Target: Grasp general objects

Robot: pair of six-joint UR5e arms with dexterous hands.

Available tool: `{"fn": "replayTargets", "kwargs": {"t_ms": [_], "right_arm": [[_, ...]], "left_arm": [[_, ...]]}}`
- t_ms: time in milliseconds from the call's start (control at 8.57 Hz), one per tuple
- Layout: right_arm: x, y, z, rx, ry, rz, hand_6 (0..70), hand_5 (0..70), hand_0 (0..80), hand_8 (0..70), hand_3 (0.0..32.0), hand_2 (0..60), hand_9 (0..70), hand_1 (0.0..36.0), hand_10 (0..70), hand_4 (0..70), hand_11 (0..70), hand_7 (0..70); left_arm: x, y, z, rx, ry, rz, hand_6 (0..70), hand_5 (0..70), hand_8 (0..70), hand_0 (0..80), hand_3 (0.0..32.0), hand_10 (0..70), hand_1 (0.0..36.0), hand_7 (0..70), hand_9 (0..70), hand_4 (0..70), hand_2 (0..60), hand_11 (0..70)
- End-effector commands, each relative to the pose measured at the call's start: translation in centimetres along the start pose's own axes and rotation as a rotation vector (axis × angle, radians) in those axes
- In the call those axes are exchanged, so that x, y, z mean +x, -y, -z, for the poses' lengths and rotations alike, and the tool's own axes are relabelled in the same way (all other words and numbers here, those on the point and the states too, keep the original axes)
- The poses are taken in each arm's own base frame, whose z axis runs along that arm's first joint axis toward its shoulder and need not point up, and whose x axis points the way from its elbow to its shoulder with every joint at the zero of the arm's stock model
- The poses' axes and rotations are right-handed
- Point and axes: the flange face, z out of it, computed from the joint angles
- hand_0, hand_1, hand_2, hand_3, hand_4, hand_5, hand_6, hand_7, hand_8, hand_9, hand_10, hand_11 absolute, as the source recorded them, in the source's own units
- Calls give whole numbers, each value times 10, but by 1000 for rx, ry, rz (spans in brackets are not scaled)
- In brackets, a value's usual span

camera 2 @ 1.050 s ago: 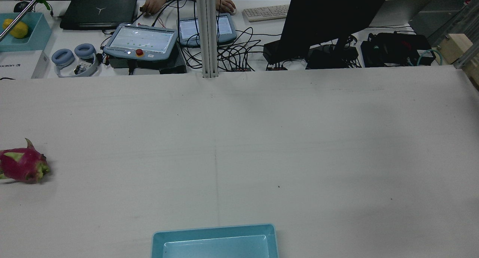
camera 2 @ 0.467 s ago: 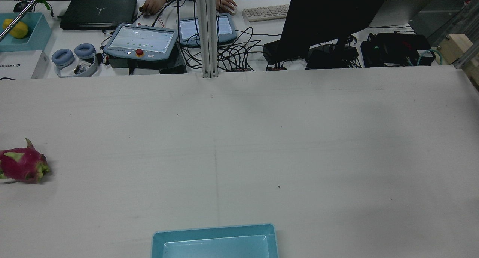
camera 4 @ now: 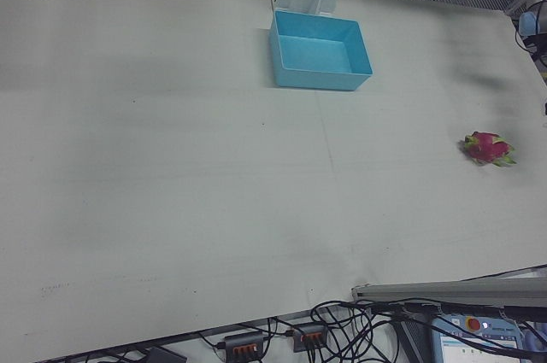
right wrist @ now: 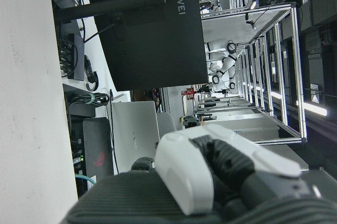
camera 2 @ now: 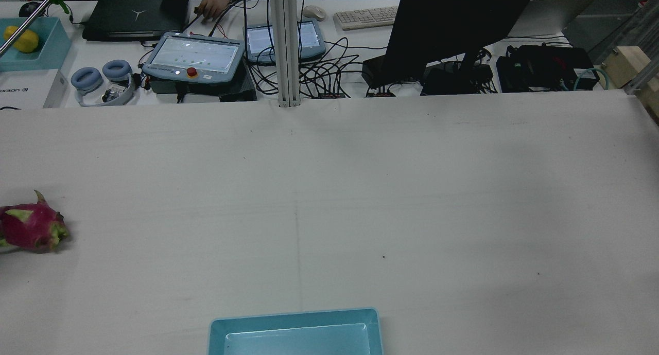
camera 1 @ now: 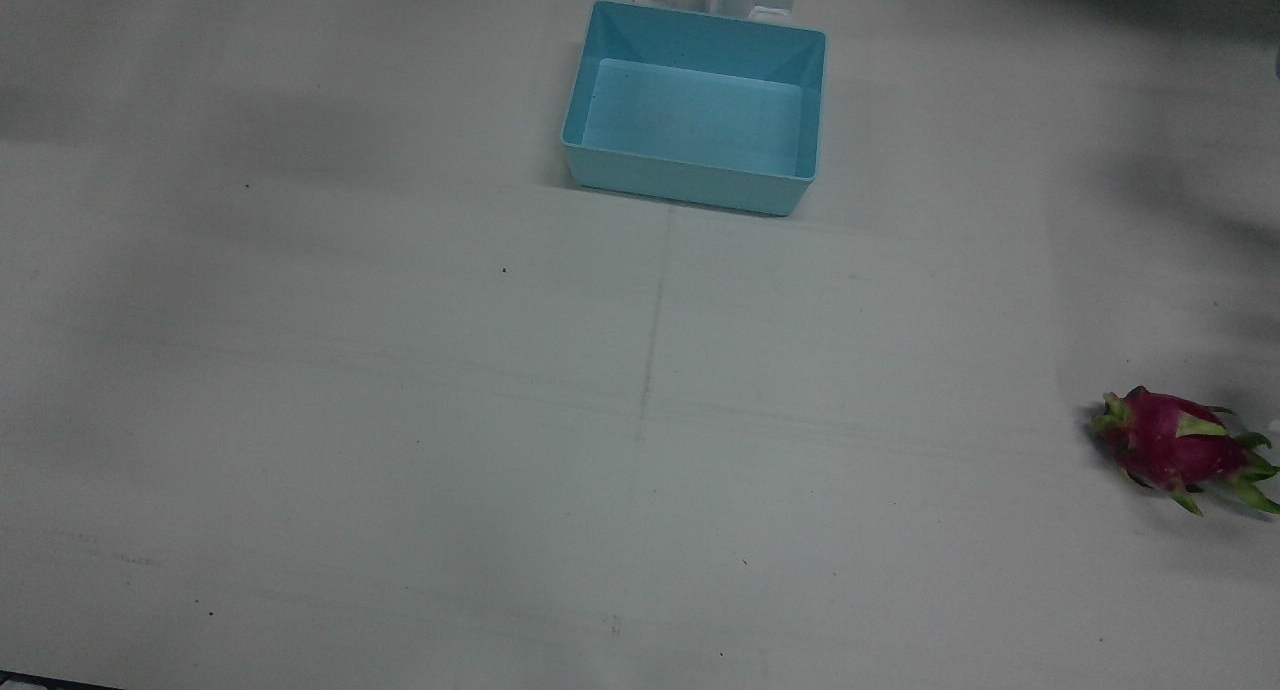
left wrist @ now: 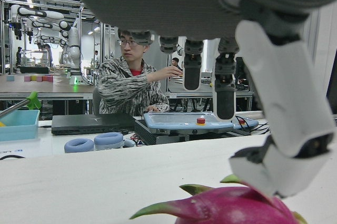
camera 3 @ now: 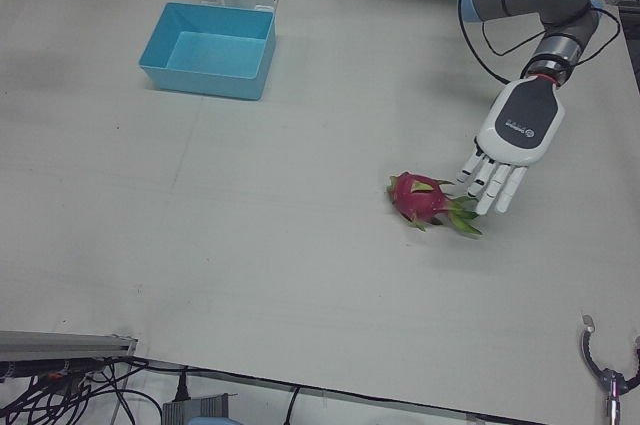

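A pink dragon fruit (camera 3: 425,197) with green scales lies on the white table (camera 1: 400,420), near the edge on my left arm's side; it also shows in the rear view (camera 2: 31,227) and the front view (camera 1: 1175,448). My left hand (camera 3: 505,150) hangs open just beside the fruit, fingers (camera 3: 487,181) pointing nearly level toward the far edge and close to its leafy end. In the left hand view the fingers (left wrist: 274,92) spread above the fruit (left wrist: 231,208). Only a small part of my right hand (right wrist: 210,166) shows, in its own view; nothing shows in it.
A light blue bin (camera 3: 200,75) stands empty at the robot's side of the table, mid-width (camera 1: 600,160). Beyond the far edge, a desk carries teach pendants (camera 2: 193,56), a monitor (camera 2: 453,25), cables and a laptop. A person (left wrist: 131,87) sits there.
The person's hand at the back has come off the mouse. The dragon fruit and the bin have not moved.
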Motion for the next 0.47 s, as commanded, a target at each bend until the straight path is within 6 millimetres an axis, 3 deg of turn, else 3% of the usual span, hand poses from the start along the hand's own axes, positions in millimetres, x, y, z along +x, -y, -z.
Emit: {"fn": "replayTargets", "kwargs": {"t_ms": [0, 117, 233, 350], "right_arm": [[0, 0, 0, 0, 0, 0, 0, 0, 0, 0, 0, 0, 0, 0, 0, 0, 0, 0], [0, 0, 0, 0, 0, 0, 0, 0, 0, 0, 0, 0, 0, 0, 0, 0, 0, 0], [0, 1, 0, 1, 0, 0, 0, 0, 0, 0, 0, 0, 0, 0, 0, 0, 0, 0], [0, 0, 0, 0, 0, 0, 0, 0, 0, 0, 0, 0, 0, 0, 0, 0, 0, 0]], "left_arm": [[19, -21, -8, -5, 4, 19, 0, 700, 0, 157, 0, 0, 348, 375, 61, 46, 600, 0], [22, -21, -8, -6, 9, 18, 0, 700, 0, 684, 0, 0, 360, 388, 63, 0, 600, 0], [21, -23, -8, -10, 10, 15, 0, 700, 0, 800, 0, 0, 360, 392, 64, 0, 600, 0], [20, -23, -9, -11, 13, 12, 0, 700, 0, 800, 26, 0, 360, 378, 61, 0, 600, 0]]}}
